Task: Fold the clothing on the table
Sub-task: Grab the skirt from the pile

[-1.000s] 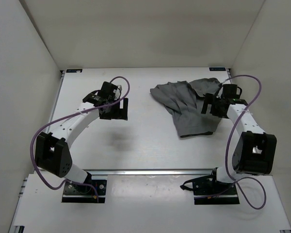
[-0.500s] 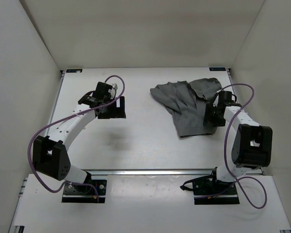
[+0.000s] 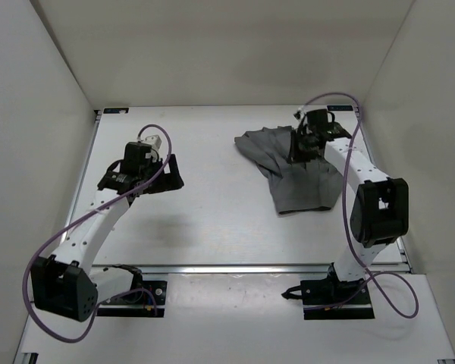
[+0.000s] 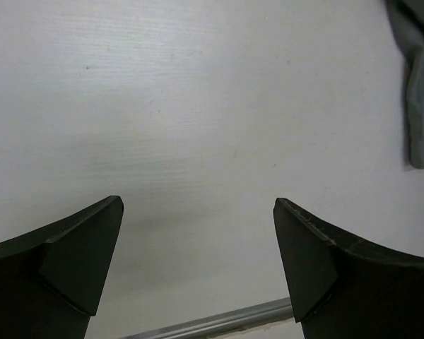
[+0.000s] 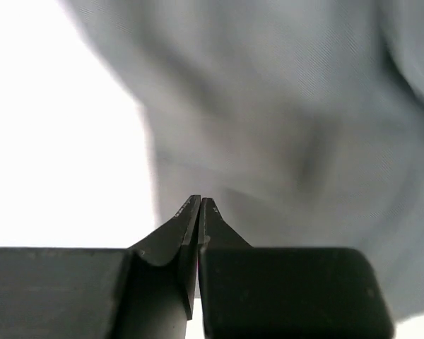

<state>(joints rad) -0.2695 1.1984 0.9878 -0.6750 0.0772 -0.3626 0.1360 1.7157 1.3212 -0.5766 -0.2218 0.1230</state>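
Clothing (image 5: 283, 106) looks blurred behind the closed right gripper (image 5: 200, 203).

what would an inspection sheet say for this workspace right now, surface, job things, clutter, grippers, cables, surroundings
surface: white table, flat, metal rail along the near edge
job's things: grey clothing, crumpled and not yet folded, on the far right part of the table
clutter: nothing seen
grippers: left gripper open over bare table, holding nothing; right gripper fingers shut at the clothing, a pinch of cloth cannot be confirmed
cables: purple cables, one looping off each arm
surroundings: white walls on three sides
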